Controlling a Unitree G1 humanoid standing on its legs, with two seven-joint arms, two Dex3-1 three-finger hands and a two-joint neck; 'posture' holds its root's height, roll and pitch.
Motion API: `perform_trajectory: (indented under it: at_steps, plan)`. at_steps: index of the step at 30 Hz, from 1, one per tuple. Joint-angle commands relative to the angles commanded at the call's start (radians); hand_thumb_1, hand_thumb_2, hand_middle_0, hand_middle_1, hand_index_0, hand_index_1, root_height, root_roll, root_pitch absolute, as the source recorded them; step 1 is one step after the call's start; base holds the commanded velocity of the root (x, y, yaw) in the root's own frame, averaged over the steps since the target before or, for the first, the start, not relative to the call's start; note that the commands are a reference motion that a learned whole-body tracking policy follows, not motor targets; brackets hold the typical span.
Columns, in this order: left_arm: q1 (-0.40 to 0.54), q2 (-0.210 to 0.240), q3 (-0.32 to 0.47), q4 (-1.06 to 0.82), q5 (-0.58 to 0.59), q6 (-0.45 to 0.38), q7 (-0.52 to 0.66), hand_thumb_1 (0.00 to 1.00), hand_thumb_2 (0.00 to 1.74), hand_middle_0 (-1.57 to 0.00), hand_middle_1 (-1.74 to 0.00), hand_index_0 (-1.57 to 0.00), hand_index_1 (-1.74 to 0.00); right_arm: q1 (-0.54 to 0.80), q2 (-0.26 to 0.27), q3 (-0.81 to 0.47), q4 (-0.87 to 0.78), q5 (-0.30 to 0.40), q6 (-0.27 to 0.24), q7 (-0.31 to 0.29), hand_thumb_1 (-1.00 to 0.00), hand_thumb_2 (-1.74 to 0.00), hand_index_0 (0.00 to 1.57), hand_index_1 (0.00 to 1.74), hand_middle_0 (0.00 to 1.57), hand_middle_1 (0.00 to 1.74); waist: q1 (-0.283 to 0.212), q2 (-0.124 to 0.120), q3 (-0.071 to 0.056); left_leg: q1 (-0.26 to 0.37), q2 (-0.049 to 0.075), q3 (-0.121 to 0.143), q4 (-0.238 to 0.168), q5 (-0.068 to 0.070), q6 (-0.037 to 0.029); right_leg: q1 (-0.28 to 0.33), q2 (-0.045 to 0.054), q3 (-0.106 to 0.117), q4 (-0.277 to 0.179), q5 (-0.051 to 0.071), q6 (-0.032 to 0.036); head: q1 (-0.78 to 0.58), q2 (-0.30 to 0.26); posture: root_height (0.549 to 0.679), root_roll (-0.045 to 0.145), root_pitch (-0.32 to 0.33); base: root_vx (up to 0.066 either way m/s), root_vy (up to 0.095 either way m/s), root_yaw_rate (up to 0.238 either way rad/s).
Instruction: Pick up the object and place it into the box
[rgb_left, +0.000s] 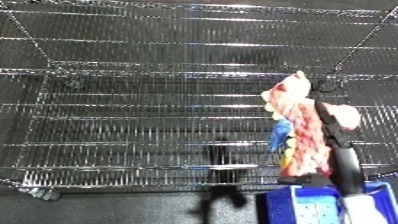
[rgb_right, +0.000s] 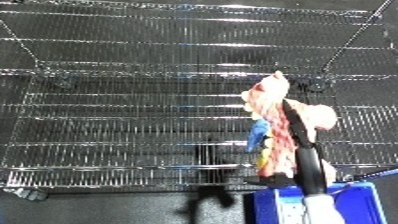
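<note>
1. Left eye view shows your right hand (rgb_left: 327, 131) raised in front of the chrome wire shelf rack (rgb_left: 133, 125), with a pink and cream soft plush toy with blue and yellow patches (rgb_left: 298, 125) carried against its black fingers; they appear clenched round the toy, though the toy hides most of the grip.
2. The toy hangs in the air, clear of the shelf wires, just above and slightly behind the blue plastic bin (rgb_right: 355, 192) whose rim shows at the lower right corner.
3. You seem to be in the carry step: the pick looks done, the placing not yet.
4. Next, you likely need to bring the hand nearer and lower until the toy hangs inside the bin's rim, then let the fingers release.
5. Count: one toy, one bin, one shelf rack, one hand visible. Your left hand shows in neither view.
</note>
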Motion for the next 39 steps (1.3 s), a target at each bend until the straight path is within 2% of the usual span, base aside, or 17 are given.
perform_trajectory:
  at_steps: [5, 6, 7, 15, 22, 28, 31, 36, 39]
  plan:
    - [0.007, 0.024, -0.016, 0.009, -0.026, -0.004, -0.007, 1.0, 1.74, -1.57, -1.74, -1.57, -1.74, -0.058, -0.095, -0.013, 0.105, 0.028, 0.013, -0.012, 0.0, 0.0, 0.0, 0.0, 0.0, 0.0, 0.008, 0.009, -0.005, 0.0, 0.0, -0.001, 0.0, 0.001, -0.0027, 0.002, -0.003, -0.002, -0.001, 0.005, 0.0, 0.133, 0.001, 0.626, 0.036, -0.192, -0.002, -0.023, 0.038]
    - [0.007, 0.033, -0.026, 0.014, -0.032, -0.005, -0.011, 1.0, 1.74, -1.57, -1.74, -1.57, -1.74, -0.077, -0.127, -0.011, 0.145, 0.038, 0.017, -0.012, 0.0, 0.0, 0.0, 0.0, 0.0, 0.0, 0.011, 0.013, -0.006, -0.001, 0.0, -0.002, 0.001, 0.002, -0.0034, 0.001, -0.0039, -0.003, 0.001, 0.005, 0.0002, 0.177, 0.001, 0.626, 0.036, -0.192, 0.0, -0.024, 0.051]
    - [0.007, 0.033, -0.026, 0.014, -0.032, -0.005, -0.011, 1.0, 1.74, -1.57, -1.74, -1.57, -1.74, -0.077, -0.127, -0.011, 0.145, 0.038, 0.017, -0.012, 0.0, 0.0, 0.0, 0.0, 0.0, 0.0, 0.011, 0.013, -0.006, -0.001, 0.0, -0.002, 0.001, 0.002, -0.0034, 0.001, -0.0039, -0.003, 0.001, 0.005, 0.0002, 0.177, 0.001, 0.626, 0.036, -0.192, 0.0, -0.024, 0.051]
    - [0.012, 0.062, -0.083, 0.022, -0.043, -0.004, -0.036, 1.0, 1.74, -1.57, -1.74, -1.57, -1.74, -0.165, -0.242, 0.028, 0.311, 0.071, 0.035, 0.0, 0.0, 0.0, 0.0, 0.0, 0.0, 0.0, 0.021, 0.031, -0.012, -0.003, -0.002, -0.006, -0.005, 0.006, -0.0057, -0.004, -0.0066, -0.008, 0.004, 0.006, 0.002, 0.312, 0.002, 0.626, 0.037, -0.19, 0.009, -0.025, 0.028]
    - [0.017, 0.077, -0.137, 0.026, -0.057, -0.01, -0.051, 1.0, 1.74, -1.57, -1.74, -1.57, -1.74, -0.283, -0.312, 0.121, 0.499, 0.093, 0.078, 0.027, 0.0, 0.0, 0.0, 0.0, 0.0, 0.0, 0.032, 0.05, -0.013, 0.0, -0.003, -0.006, -0.005, 0.004, -0.0074, -0.009, -0.008, -0.008, 0.01, 0.003, 0.0021, 0.385, 0.008, 0.626, 0.04, -0.186, 0.01, -0.016, -0.017]
    - [0.025, 0.081, -0.161, 0.019, -0.062, -0.018, -0.063, 1.0, 1.74, -1.57, -1.74, -1.57, -1.74, -0.401, -0.319, 0.216, 0.699, 0.077, 0.112, 0.05, 0.0, 0.0, 0.0, 0.0, 0.0, 0.0, 0.042, 0.075, -0.015, 0.004, -0.007, -0.005, -0.009, 0.002, -0.0082, -0.01, -0.0101, -0.009, 0.006, 0.002, 0.0024, 0.403, -0.02, 0.627, 0.042, -0.179, 0.031, -0.013, -0.015]
    - [0.03, 0.082, -0.165, 0.009, -0.067, -0.03, -0.061, 1.0, 1.74, -1.57, -1.74, -1.57, -1.74, -0.445, -0.311, 0.239, 0.763, 0.075, 0.131, 0.052, 0.0, 0.0, 0.0, 0.0, 0.0, 0.0, 0.048, 0.096, -0.014, 0.001, -0.013, -0.004, -0.015, 0.005, -0.0083, -0.017, -0.0143, -0.008, 0.004, 0.004, 0.0033, 0.415, -0.011, 0.627, 0.045, -0.174, 0.043, -0.002, 0.005]
    - [0.04, 0.082, -0.182, -0.012, -0.074, -0.038, -0.057, 1.0, 1.74, -1.57, -1.74, -1.57, -1.74, -0.561, -0.334, 0.284, 0.898, 0.083, 0.141, 0.068, 0.0, 0.0, 0.0, 0.0, 0.0, 0.0, 0.059, 0.133, -0.004, -0.019, -0.027, -0.009, -0.019, 0.013, -0.0066, -0.042, -0.0213, -0.005, 0.01, 0.004, 0.0046, 0.436, 0.002, 0.626, 0.049, -0.159, 0.018, 0.015, 0.027]
    - [0.041, 0.082, -0.19, -0.01, -0.073, -0.039, -0.055, 1.0, 1.74, -1.57, -1.74, -1.57, -1.74, -0.62, -0.348, 0.314, 0.966, 0.086, 0.135, 0.081, 0.0, 0.0, 0.0, 0.0, 0.0, 0.0, 0.062, 0.146, 0.001, -0.029, -0.032, -0.011, -0.022, 0.016, -0.0058, -0.051, -0.0229, -0.004, 0.01, 0.002, 0.0036, 0.442, -0.003, 0.626, 0.051, -0.15, 0.004, 0.018, 0.008]
